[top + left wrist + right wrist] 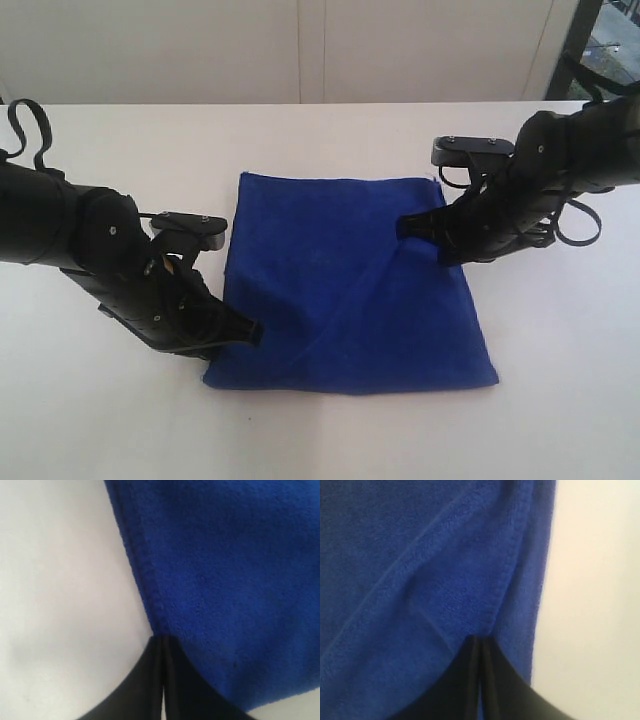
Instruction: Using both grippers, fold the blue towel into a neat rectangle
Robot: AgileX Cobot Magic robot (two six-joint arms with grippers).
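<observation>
The blue towel (350, 290) lies as a doubled, roughly square sheet on the white table (320, 140). A raised crease runs across it from the right side toward the front left. My left gripper (255, 330) is low at the towel's left edge near the front corner. In the left wrist view its jaws are pressed together, with the left gripper (162, 637) pinching the stitched hem of the towel (240, 580). My right gripper (405, 226) reaches over the towel's right part. There the right gripper (481, 637) is shut on the hem of the upper layer (395, 555). No white label shows.
Bare white table surface (560, 400) surrounds the towel on all sides. A pale wall (300, 50) closes the back, with a dark window frame (585, 40) at the far right corner. Black cables loop off both arms.
</observation>
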